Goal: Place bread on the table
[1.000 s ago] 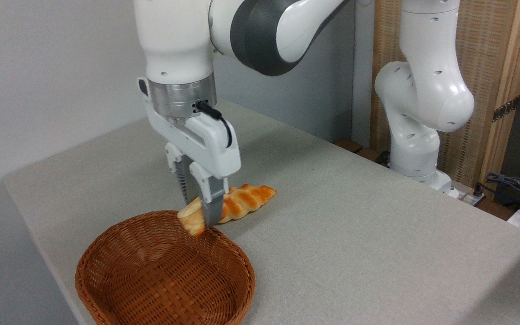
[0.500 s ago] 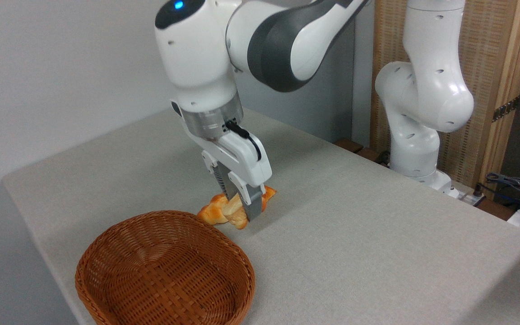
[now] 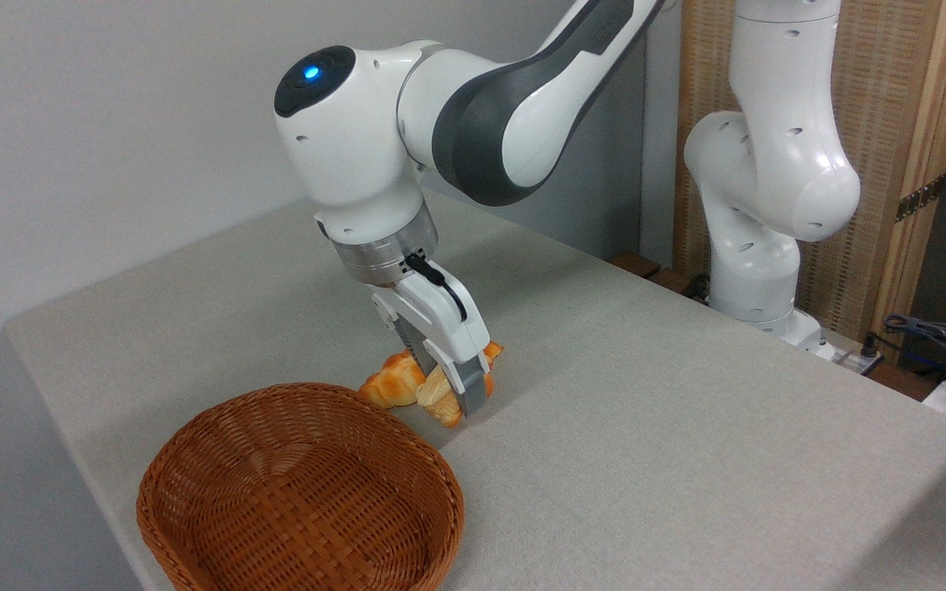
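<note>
The fixed camera looks across a tabletop (image 3: 645, 427) covered in light grey-beige cloth, with a plain pale wall behind it. The white and grey arm (image 3: 489, 107) reaches down from the upper right, its wrist tilted toward the left, and a blue light glows on the joint above the wrist.

The gripper (image 3: 463, 402) is low over the cloth, and its jaws are opening around the bread (image 3: 438, 398), a small pale-yellow bun with toasted patches between the 2 grey fingers (image 3: 475, 392). The bun is at the fingertips just above the tabletop or touching it; which of the 2 cannot be told from this angle.

Right behind the bun lies a longer orange-brown braided loaf (image 3: 391, 386), flat on the cloth and partly hidden by the jaws; its far tip shows past them on the right. The bun appears to touch or nearly touch this loaf.

A brown woven wicker basket (image 3: 300, 492) stands near the front left, just beside the loaf. At the far right are the arm's white base column (image 3: 769, 189), a slatted wooden screen (image 3: 892, 164) and some cables (image 3: 933, 336)
</note>
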You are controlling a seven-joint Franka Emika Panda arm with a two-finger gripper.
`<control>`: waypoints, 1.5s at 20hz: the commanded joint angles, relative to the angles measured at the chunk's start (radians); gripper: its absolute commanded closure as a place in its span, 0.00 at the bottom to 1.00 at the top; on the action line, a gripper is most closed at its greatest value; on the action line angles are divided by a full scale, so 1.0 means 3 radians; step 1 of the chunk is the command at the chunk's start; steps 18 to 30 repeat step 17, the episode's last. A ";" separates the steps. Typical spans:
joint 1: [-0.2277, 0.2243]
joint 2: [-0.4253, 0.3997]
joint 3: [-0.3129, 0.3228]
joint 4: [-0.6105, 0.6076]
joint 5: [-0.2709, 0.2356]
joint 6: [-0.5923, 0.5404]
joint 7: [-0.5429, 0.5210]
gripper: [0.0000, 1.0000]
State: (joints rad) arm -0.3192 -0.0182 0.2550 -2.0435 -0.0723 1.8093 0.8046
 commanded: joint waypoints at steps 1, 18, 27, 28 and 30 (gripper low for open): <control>-0.0015 -0.0057 0.0019 0.0001 0.0016 0.0028 0.0043 0.00; 0.0021 -0.0134 -0.0016 0.0839 0.0016 0.0038 -0.0192 0.00; 0.0021 -0.0134 -0.0016 0.0839 0.0016 0.0038 -0.0192 0.00; 0.0021 -0.0134 -0.0016 0.0839 0.0016 0.0038 -0.0192 0.00; 0.0021 -0.0134 -0.0016 0.0839 0.0016 0.0038 -0.0192 0.00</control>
